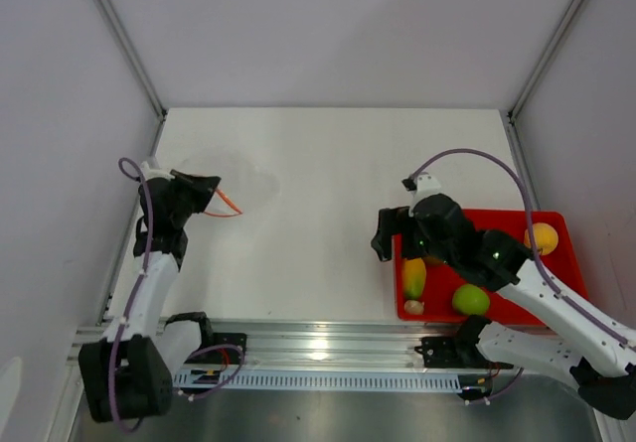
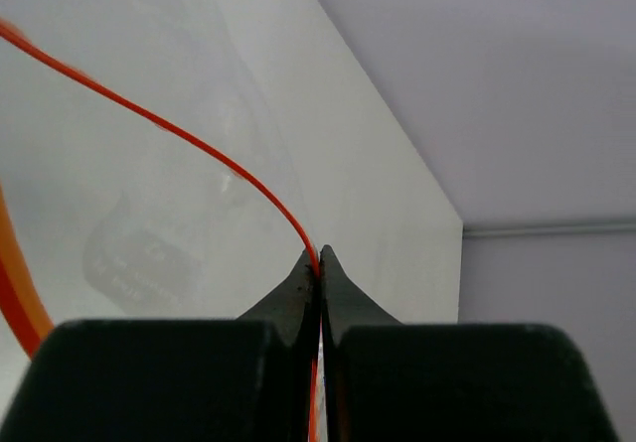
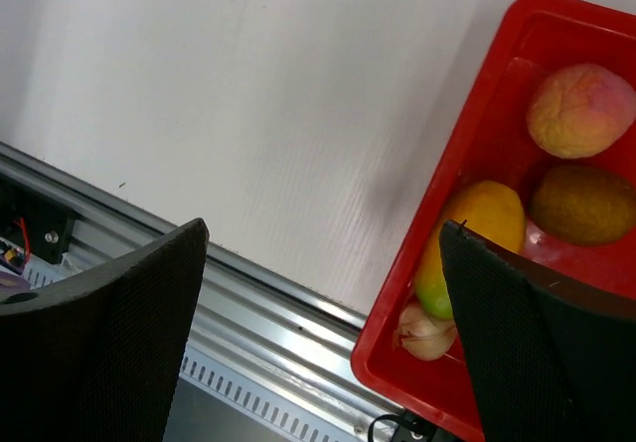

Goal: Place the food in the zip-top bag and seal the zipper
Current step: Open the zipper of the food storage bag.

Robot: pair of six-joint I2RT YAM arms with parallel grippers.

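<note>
Bag (image 1: 238, 179) held up over table (image 1: 328, 164), left side | left gripper (image 2: 319, 263) pinching its orange zipper (image 2: 199, 149) | right gripper (image 3: 320, 233) hanging wide apart over tray (image 3: 467, 134) edge, fruit (image 3: 472, 233) sitting inside | risk: thin zipper slipping free, bag flopping shut

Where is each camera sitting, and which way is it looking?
Top camera: high behind the arms, looking down at the table; both arms show.
Left wrist camera: on the left arm, looking along the shut left pincer, which pinches the zipper of the clear bag.
Right wrist camera: on the right arm, looking down through the open right pincer at the red tray and mango.
Shared: top and right wrist both show the tray and mango.
</note>
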